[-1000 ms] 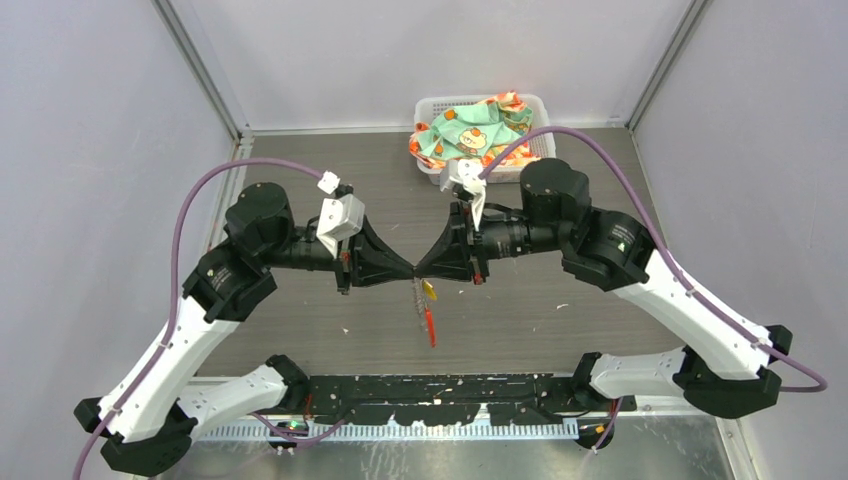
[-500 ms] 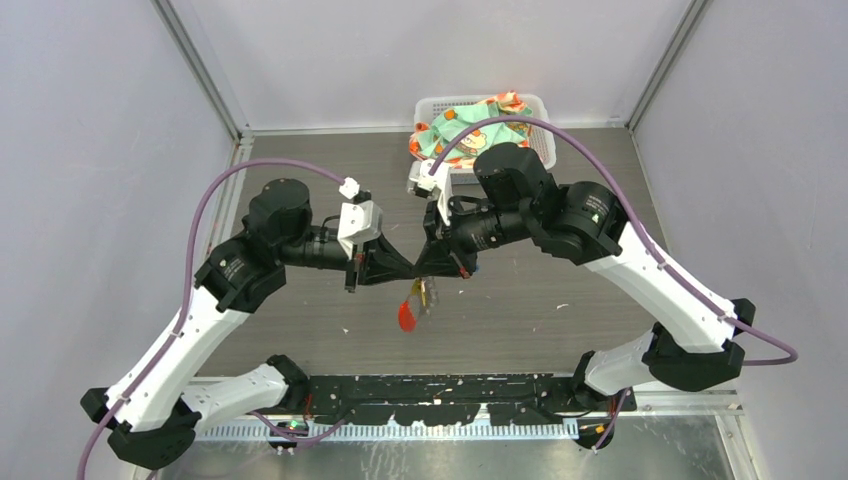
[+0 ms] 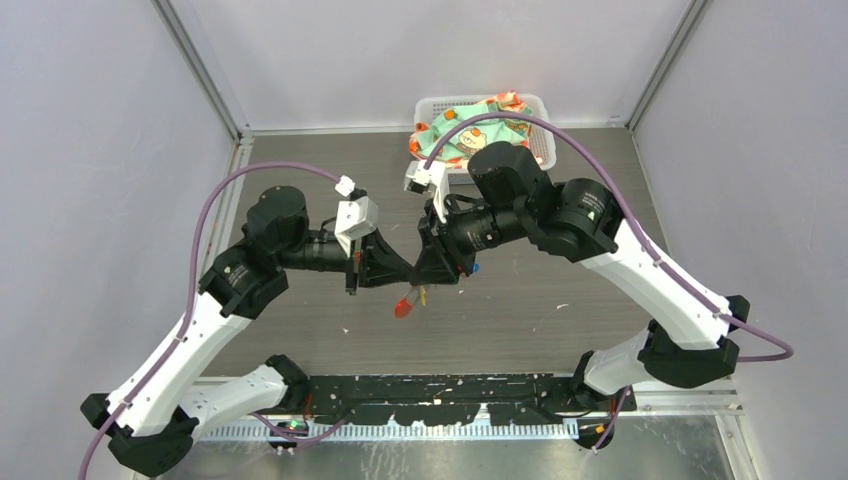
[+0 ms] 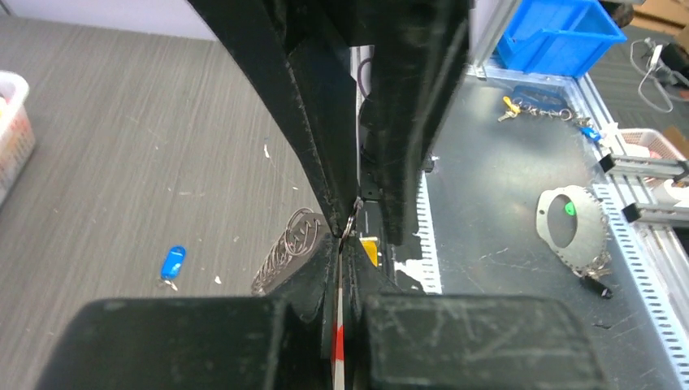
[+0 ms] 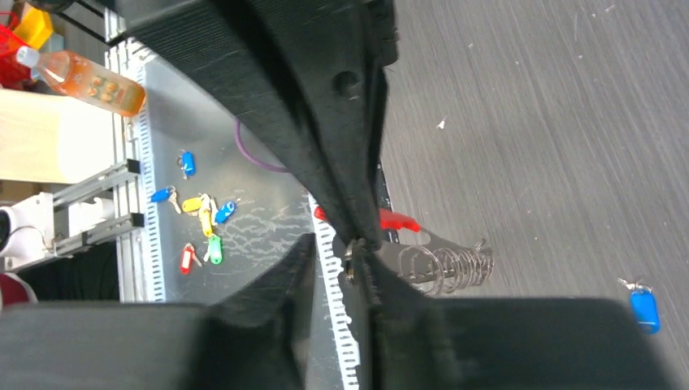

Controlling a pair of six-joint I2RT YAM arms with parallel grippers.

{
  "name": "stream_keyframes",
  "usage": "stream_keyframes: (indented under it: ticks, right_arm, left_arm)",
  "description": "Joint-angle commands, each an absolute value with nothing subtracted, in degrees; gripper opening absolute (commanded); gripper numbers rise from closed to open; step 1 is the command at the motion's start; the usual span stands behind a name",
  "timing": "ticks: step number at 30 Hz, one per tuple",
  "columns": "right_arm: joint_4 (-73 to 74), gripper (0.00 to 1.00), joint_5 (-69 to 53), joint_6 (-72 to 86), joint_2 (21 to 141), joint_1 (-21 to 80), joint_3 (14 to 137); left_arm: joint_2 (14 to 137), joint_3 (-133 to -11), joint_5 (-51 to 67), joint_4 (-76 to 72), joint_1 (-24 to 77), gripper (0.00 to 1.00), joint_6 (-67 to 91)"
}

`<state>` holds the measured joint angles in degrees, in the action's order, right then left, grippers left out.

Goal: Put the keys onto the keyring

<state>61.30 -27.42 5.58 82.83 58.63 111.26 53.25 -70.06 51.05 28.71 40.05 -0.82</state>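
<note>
Keyring (image 4: 288,244) held above bench (image 3: 560,330), pinched by left gripper (image 4: 345,236): left gripper closed on it, right gripper opening to let go. Yellow key (image 4: 369,248) at pinch; whether threaded, you can't tell. Blue key (image 4: 172,262) loose on bench, beside right gripper, your nearer arm.

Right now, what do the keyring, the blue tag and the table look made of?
The keyring looks like bare grey metal wire: thin loops with bright glints. The blue tag looks like smooth plastic, evenly coloured, slightly glossy. The table seems matt grey wood-grain laminate, possibly real wood.
</note>
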Motion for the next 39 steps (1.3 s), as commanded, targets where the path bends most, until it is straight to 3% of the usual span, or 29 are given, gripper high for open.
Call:
stream_keyframes:
  ticks: [1,3,4,6,15,17,21,23,27,30,35,39]
  right_arm:
    - [45.9,0.4,-27.7,9.8,78.0,59.5,107.1]
    - [43.1,0.69,-24.7,10.2,74.9,59.3,104.0]
    - [42.0,0.94,-23.2,10.4,73.4,59.2,102.5]
    - [40.1,1.0,-20.0,10.9,70.3,58.9,99.6]
    - [31.1,0.98,-10.8,12.6,57.5,58.8,79.8]
    - [30.4,0.86,-12.7,11.8,57.9,58.8,78.4]
    - [31.3,0.42,-14.8,10.6,60.7,58.9,79.3]
    - [30.2,0.36,-14.5,10.5,60.9,58.9,78.8]
    - [27.8,0.36,-13.7,11.0,60.6,58.9,77.3]
    - [27.5,0.45,-14.9,12.0,61.3,58.8,77.1]
    - [26.3,0.36,-14.2,13.2,59.9,58.8,75.6]
    - [28.0,0.44,-12.3,13.2,56.7,58.9,75.2]
  left_arm:
    - [52.5,-68.5,51.3,19.7,40.3,0.0,6.8]
    - [52.5,-69.0,50.5,20.1,40.2,0.0,7.5]
    - [52.4,-69.2,50.5,20.1,40.0,0.0,7.8]
    - [52.2,-69.3,50.2,19.2,39.4,0.0,9.2]
    - [52.8,-71.1,49.5,16.2,38.0,0.0,13.6]
    - [53.0,-71.4,49.4,15.9,37.9,0.0,13.3]
    - [52.9,-72.0,49.5,16.2,37.6,0.0,13.3]
    - [52.7,-72.1,49.9,16.4,37.7,0.0,13.1]
    - [52.3,-72.2,50.0,16.7,37.7,0.0,12.8]
    - [52.2,-72.2,49.6,16.7,37.7,0.0,12.7]
    - [52.1,-71.7,49.4,16.9,37.7,0.0,11.8]
    - [51.6,-70.8,48.1,17.3,37.6,0.0,10.2]
